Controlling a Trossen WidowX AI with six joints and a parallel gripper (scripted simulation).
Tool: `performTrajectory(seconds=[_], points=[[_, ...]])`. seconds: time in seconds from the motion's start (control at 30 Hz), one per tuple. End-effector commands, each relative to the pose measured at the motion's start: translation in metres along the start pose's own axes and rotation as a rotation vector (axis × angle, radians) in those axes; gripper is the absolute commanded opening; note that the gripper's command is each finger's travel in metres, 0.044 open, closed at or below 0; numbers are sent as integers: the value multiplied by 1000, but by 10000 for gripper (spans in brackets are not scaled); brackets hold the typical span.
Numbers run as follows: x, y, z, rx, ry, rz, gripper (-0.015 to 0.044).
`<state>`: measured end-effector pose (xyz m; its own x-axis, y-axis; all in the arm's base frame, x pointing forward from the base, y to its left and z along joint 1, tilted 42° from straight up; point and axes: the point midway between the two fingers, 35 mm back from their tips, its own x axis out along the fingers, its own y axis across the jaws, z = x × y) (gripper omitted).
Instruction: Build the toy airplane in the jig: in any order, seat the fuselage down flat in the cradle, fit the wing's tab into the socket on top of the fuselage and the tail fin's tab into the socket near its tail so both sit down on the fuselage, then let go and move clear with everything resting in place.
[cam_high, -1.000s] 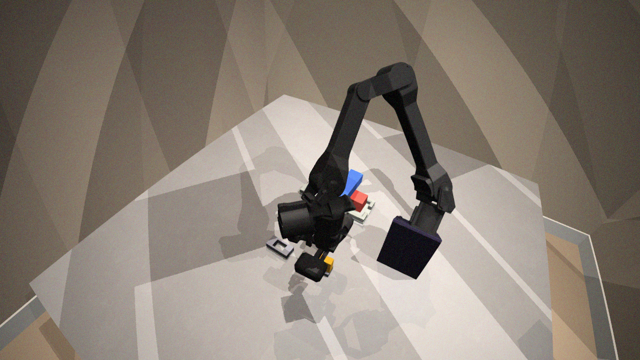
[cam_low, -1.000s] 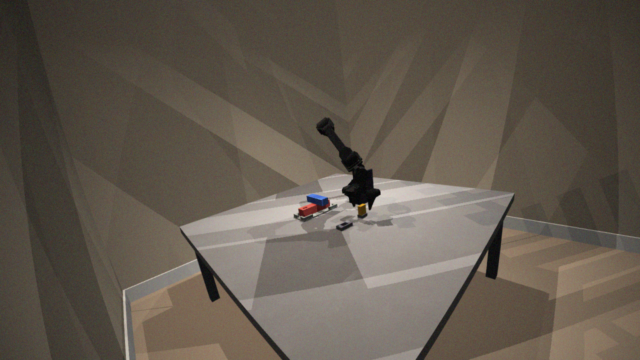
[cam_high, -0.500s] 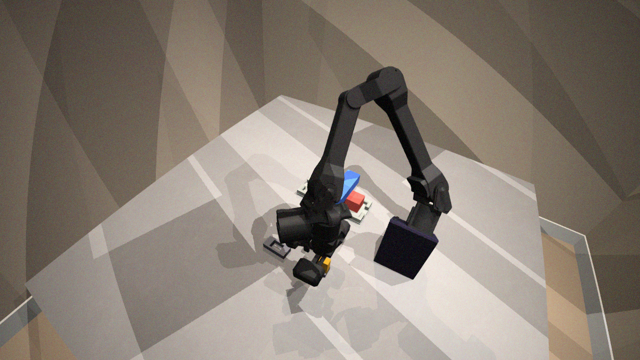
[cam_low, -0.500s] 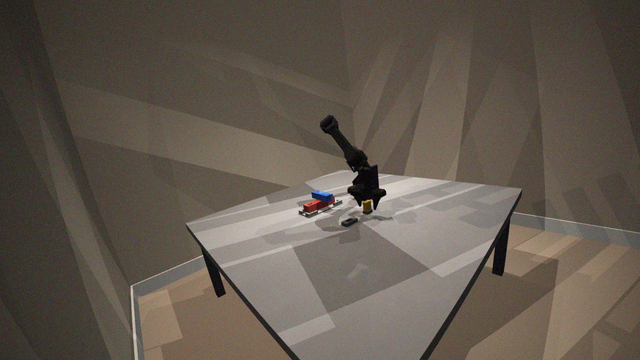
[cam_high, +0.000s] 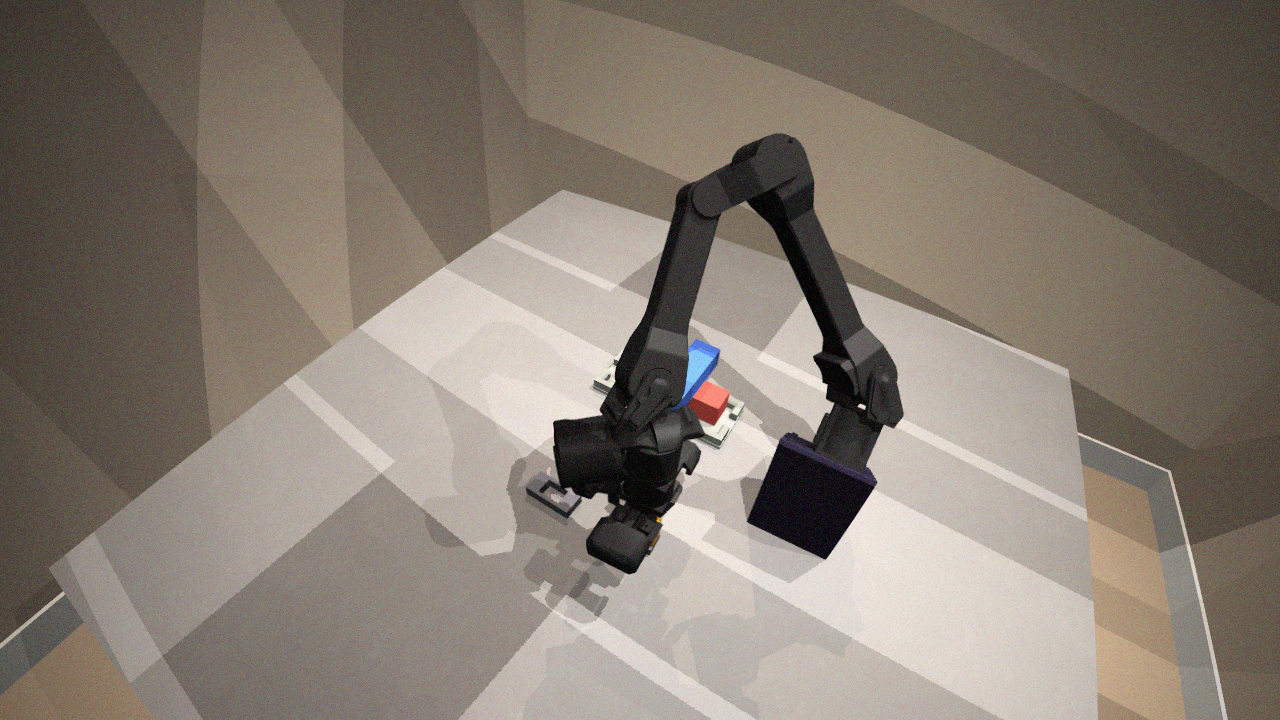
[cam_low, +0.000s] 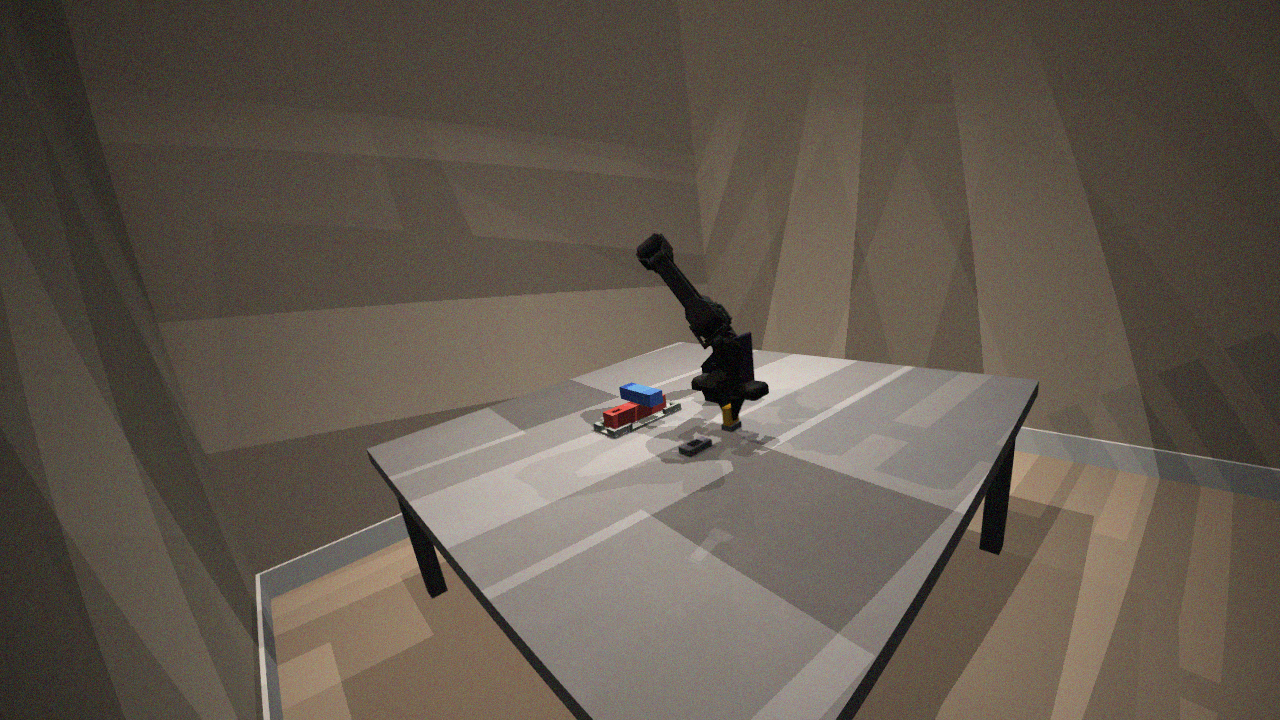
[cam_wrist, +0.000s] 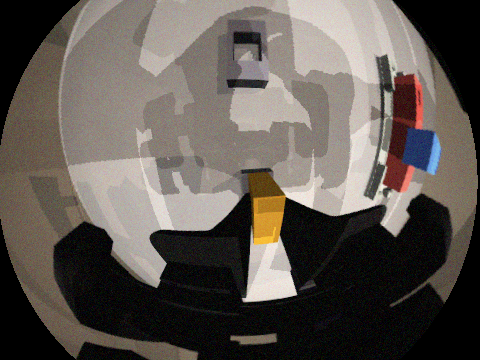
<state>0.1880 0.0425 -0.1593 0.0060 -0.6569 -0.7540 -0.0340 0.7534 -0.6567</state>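
The red fuselage (cam_high: 712, 402) (cam_low: 617, 417) (cam_wrist: 406, 95) lies in the pale cradle jig (cam_high: 721, 437) (cam_low: 613, 433) (cam_wrist: 386, 112). The blue wing (cam_high: 702, 365) (cam_low: 640, 394) (cam_wrist: 419, 149) lies crosswise on top of it; its tab is hidden. A small dark slot near one end of the fuselage is empty. The yellow tail fin (cam_low: 726, 415) (cam_wrist: 266, 218) stands upright at a small dark base, away from the jig. My gripper (cam_low: 731, 412) (cam_wrist: 259, 196) is shut on the fin, one finger on each side. In the top view the arm hides most of the fin.
A grey block with a rectangular opening (cam_high: 565, 509) (cam_low: 685, 450) (cam_wrist: 251, 71) lies on the table near the fin. In the wrist view the jig is to the right. The arm's base (cam_high: 810, 501) stands on the table to the right of the jig in the top view.
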Motion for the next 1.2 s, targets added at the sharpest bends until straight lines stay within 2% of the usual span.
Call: performTrajectory(seconds=[0.0, 0.1, 0.3, 1.17], points=[[0, 0, 0, -4, -2, -2, 20], [0, 0, 0, -4, -2, -2, 0], [-8, 1, 0, -12, 4, -1, 0], [-84, 6, 6, -10, 2, 7, 0]])
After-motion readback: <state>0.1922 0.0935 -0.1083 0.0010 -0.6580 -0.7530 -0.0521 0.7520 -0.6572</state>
